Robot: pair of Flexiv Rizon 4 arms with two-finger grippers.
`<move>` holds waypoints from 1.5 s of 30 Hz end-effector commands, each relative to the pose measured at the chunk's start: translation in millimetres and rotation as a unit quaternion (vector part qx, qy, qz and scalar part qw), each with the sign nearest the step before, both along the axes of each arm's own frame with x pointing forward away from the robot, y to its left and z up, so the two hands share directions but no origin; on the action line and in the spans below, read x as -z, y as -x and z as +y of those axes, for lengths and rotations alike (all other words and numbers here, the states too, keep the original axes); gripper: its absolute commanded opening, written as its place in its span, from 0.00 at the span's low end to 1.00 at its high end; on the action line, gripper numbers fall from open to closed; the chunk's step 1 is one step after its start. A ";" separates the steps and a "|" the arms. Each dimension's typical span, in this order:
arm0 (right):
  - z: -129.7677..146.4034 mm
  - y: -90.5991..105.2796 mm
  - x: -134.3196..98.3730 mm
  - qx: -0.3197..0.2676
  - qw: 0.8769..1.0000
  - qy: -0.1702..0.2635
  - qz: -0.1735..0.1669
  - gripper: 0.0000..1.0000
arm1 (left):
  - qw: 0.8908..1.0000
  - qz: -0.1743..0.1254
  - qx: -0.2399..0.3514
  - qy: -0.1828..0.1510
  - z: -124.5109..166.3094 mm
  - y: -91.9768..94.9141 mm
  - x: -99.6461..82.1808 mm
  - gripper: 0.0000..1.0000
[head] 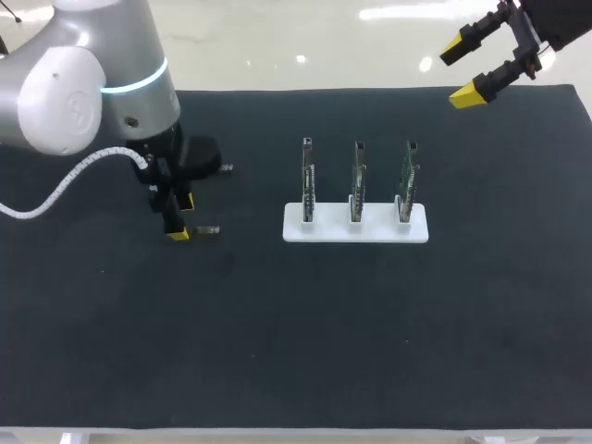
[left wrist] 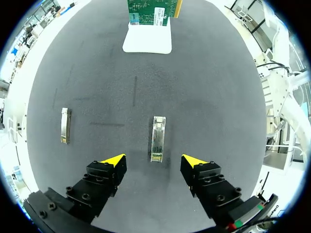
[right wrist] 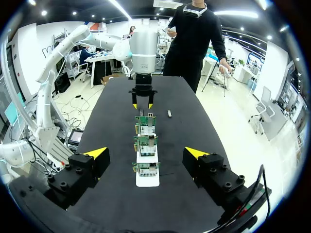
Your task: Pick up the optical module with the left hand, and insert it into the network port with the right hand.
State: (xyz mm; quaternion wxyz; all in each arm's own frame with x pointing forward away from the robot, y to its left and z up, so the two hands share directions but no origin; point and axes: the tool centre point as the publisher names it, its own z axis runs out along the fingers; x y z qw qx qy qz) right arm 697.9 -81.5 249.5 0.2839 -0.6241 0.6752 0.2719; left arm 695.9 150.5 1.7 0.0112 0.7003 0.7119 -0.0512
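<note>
Left wrist view: the left gripper (left wrist: 154,162) hangs low over the table (left wrist: 97,87) with its fingers spread wide, holding nothing.
Module: a small metal module (left wrist: 158,138) lies flat on the table, just ahead of the gap between those fingers. It points lengthwise away from the gripper, and neither finger touches it.
Why there: one finger stands to each side of the module's line. A short move forward and down, then a squeeze, would likely catch its long sides. The pick-up looks ready to begin but is not yet done.
Second module: another module (left wrist: 64,125) lies flat off to one side of the gripper, roughly parallel to the first and well apart from it.
Holder: farther ahead sits a white holder (left wrist: 147,41) with three green cards (head: 357,180) standing on edge in a row. This probably keeps their ports reachable. The ports themselves are too small to make out.
Right gripper: the right gripper (head: 467,67) is raised over the far right corner of the table, open and empty, well apart from the holder. It is probably parked clear until the module is handed over.
Table surface: a dark, matte, slightly grainy mat covers the top, with a pale edge along the near side.
</note>
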 end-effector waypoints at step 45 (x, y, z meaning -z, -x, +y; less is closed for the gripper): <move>0.1 0.2 0.3 0.000 1.000 -0.001 0.000 1.00 | 0.999 -0.031 0.000 0.033 0.9 7.4 1.9 0.00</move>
